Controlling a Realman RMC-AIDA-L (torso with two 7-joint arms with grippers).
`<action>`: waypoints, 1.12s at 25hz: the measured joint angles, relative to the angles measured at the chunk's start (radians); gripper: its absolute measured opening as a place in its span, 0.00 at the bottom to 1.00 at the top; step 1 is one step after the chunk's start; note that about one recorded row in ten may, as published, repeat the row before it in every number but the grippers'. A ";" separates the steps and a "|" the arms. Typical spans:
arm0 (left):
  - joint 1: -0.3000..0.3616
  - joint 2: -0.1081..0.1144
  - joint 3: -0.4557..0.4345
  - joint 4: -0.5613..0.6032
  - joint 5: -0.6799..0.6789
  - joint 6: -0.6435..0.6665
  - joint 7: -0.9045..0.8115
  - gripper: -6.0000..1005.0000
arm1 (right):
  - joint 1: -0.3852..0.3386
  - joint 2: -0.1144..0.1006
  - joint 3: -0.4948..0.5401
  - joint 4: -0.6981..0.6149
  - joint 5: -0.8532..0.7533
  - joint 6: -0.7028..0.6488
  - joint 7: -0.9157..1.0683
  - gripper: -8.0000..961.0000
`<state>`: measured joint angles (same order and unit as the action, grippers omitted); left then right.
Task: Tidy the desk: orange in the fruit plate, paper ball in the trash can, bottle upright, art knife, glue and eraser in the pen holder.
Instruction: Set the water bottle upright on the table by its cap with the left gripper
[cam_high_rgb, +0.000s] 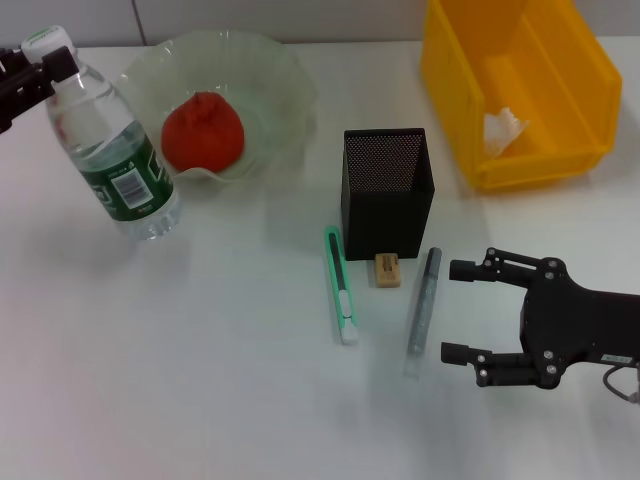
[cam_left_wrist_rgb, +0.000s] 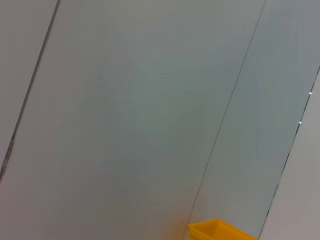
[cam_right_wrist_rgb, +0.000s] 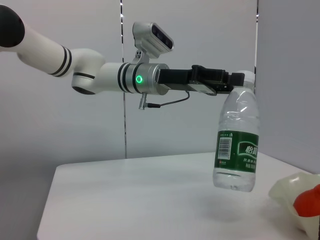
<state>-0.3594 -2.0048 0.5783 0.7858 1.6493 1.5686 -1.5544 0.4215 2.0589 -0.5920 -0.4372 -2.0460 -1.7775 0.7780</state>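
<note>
Left tool (cam_right_wrist_rgb: 235, 80): pinching the bottle (cam_high_rgb: 110, 145) at its cap, bottle upright with its base just above or barely touching the counter (cam_high_rgb: 200, 380), beside the fruit plate (cam_high_rgb: 285, 90). Right tool (cam_high_rgb: 462, 312): fingers spread wide, low over the counter just beside the glue (cam_high_rgb: 423, 300). Orange (cam_high_rgb: 203, 131): in the fruit plate. Paper ball (cam_high_rgb: 503, 128): inside the trash can (cam_high_rgb: 450, 60). Pen holder (cam_high_rgb: 388, 192): upright, centre counter. Art knife (cam_high_rgb: 340, 285), eraser (cam_high_rgb: 388, 270), glue: lying on the counter before the pen holder.
</note>
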 joint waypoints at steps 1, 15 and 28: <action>0.002 -0.001 0.000 0.000 0.000 0.000 0.011 0.47 | -0.001 0.000 0.000 0.000 0.000 0.000 0.000 0.87; 0.016 -0.053 -0.063 -0.008 -0.001 -0.004 0.227 0.48 | -0.003 0.001 -0.003 0.011 -0.002 0.003 0.002 0.87; 0.014 -0.062 -0.080 -0.105 -0.027 -0.033 0.412 0.49 | -0.003 0.002 -0.002 0.020 -0.002 0.010 0.003 0.87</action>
<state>-0.3456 -2.0671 0.4985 0.6803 1.6225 1.5353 -1.1422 0.4187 2.0606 -0.5944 -0.4167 -2.0479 -1.7679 0.7809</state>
